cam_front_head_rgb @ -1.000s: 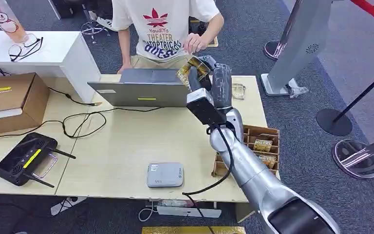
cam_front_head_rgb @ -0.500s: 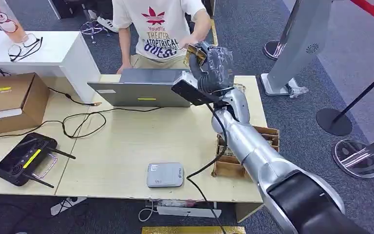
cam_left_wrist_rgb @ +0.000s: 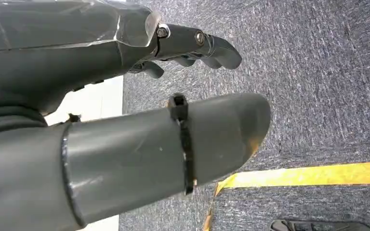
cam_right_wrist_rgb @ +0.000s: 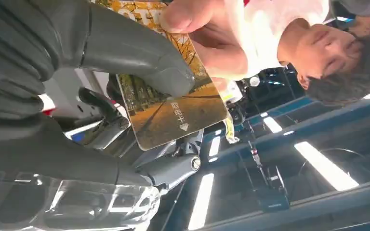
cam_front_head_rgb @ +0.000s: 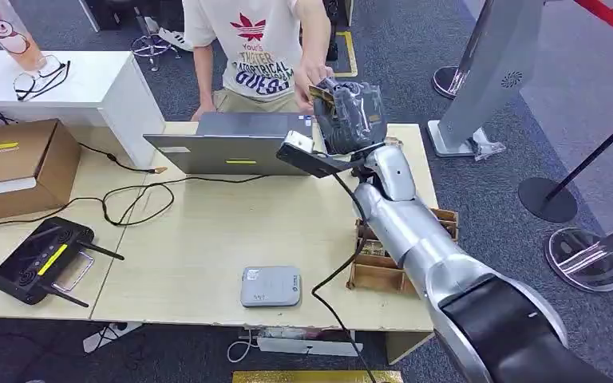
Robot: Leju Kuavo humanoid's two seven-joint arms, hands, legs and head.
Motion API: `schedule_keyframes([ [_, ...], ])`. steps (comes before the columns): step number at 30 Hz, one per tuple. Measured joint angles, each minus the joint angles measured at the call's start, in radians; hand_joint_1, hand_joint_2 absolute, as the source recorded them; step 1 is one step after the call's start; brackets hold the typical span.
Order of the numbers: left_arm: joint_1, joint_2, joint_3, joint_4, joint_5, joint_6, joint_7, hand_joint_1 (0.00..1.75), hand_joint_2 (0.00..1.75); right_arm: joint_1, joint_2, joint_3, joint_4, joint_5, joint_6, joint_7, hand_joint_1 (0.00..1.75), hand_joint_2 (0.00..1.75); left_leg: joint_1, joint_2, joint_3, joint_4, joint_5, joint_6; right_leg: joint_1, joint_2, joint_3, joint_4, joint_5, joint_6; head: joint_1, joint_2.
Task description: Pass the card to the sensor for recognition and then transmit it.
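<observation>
Head view, left to right: a cardboard box [cam_front_head_rgb: 16,163] and a black controller [cam_front_head_rgb: 41,259] lie at the counter's [cam_front_head_rgb: 207,231] left end; a laptop [cam_front_head_rgb: 231,144] stands at its far edge, and the grey sensor [cam_front_head_rgb: 270,286] lies flat near its front edge. Right of the laptop, the right hand [cam_front_head_rgb: 351,112] is raised above the far edge, grasping the card [cam_front_head_rgb: 320,92] between thumb and fingers. A person's hand [cam_front_head_rgb: 311,73] pinches the card's far end. In the right wrist view the card's [cam_right_wrist_rgb: 173,103] long axis runs from the person's fingers past the robot's thumb. The left hand [cam_left_wrist_rgb: 125,96] hangs over carpet, released and holding nothing.
</observation>
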Motion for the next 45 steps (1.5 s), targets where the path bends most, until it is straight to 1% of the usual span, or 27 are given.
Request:
schedule_keyframes([
  [1,0.000,0.000,-0.002,0.000,0.000,0.000,0.000,0.00,0.00,0.000,0.000,-0.006,0.002,0.007,0.000,0.001,0.56,1.75,0.000,0.000,0.000,0.000,0.000,0.000,0.000,0.000,0.000,0.000,0.000,0.000,0.000,0.000],
  [2,-0.001,0.000,-0.004,0.000,0.000,0.000,0.000,0.00,0.00,0.000,0.000,-0.013,0.005,0.017,0.000,0.002,0.14,1.75,0.000,0.000,0.000,0.000,0.000,0.000,0.000,0.000,0.000,0.000,0.000,0.000,0.000,0.000],
  [3,-0.001,0.000,-0.005,0.000,0.000,0.000,0.000,0.00,0.00,0.000,0.000,-0.016,0.008,0.024,0.000,0.002,0.00,1.75,0.000,0.000,0.000,0.000,0.000,0.000,0.000,0.000,0.000,0.000,0.000,0.000,0.000,0.000],
  [13,-0.004,0.000,-0.011,0.000,-0.003,0.002,0.000,0.00,0.00,0.003,0.000,-0.048,0.026,0.060,0.000,0.007,0.00,1.75,0.000,0.000,0.000,0.000,0.000,0.000,0.000,0.000,0.000,0.000,0.000,0.000,0.000,0.000],
  [20,-0.004,0.000,-0.011,0.000,0.003,0.002,0.000,0.00,0.00,0.007,0.002,-0.089,0.028,0.060,0.000,-0.034,0.00,1.75,0.000,0.000,0.000,0.000,0.000,0.000,0.000,0.000,0.000,0.000,0.000,0.000,0.000,0.000],
  [24,-0.004,0.000,-0.011,0.000,0.010,0.002,-0.002,0.00,0.00,0.018,0.010,-0.131,0.015,0.011,0.000,-0.109,0.00,1.75,0.000,0.000,0.000,0.000,0.000,0.000,0.000,0.000,0.000,0.000,0.000,0.000,0.000,0.000],
  [29,-0.002,0.000,-0.011,0.000,0.017,0.003,-0.008,0.00,0.00,0.043,0.019,-0.180,-0.029,-0.109,0.002,-0.215,0.00,1.75,0.000,0.000,0.000,0.000,0.000,0.000,0.000,0.000,0.000,0.000,0.000,0.000,0.000,0.000],
  [31,0.000,0.000,-0.011,0.000,0.023,0.004,-0.008,0.00,0.00,0.067,0.019,-0.184,-0.067,-0.164,0.006,-0.245,0.00,1.75,0.000,0.000,0.000,0.000,0.000,0.000,0.000,0.000,0.000,0.000,0.000,0.000,0.000,0.000],
  [32,0.002,0.000,-0.011,0.000,0.028,0.005,-0.008,0.00,0.00,0.085,0.018,-0.183,-0.099,-0.193,0.007,-0.248,0.00,1.75,0.000,0.000,0.000,0.000,0.000,0.000,0.000,0.000,0.000,0.000,0.000,0.000,0.000,0.000],
  [36,0.012,0.000,-0.010,0.000,0.043,0.006,-0.011,0.00,0.00,0.160,-0.005,-0.165,-0.233,-0.265,0.010,-0.234,0.00,1.75,0.000,0.000,0.000,0.000,0.000,0.000,0.000,0.000,0.000,0.000,0.000,0.000,0.000,0.000],
  [40,0.021,0.001,-0.010,0.000,0.058,0.012,-0.021,0.00,0.00,0.230,-0.050,-0.131,-0.372,-0.296,0.006,-0.212,0.00,1.75,0.000,0.000,0.000,0.000,0.000,0.000,0.000,0.000,0.000,0.000,0.000,0.000,0.000,0.000],
  [45,0.030,0.001,-0.009,0.000,0.067,0.019,-0.031,0.00,0.00,0.327,-0.119,-0.109,-0.538,-0.277,0.001,-0.175,0.00,1.75,0.000,-0.001,0.000,0.000,-0.001,0.000,0.000,0.000,0.000,0.000,0.000,0.000,0.000,0.000],
])
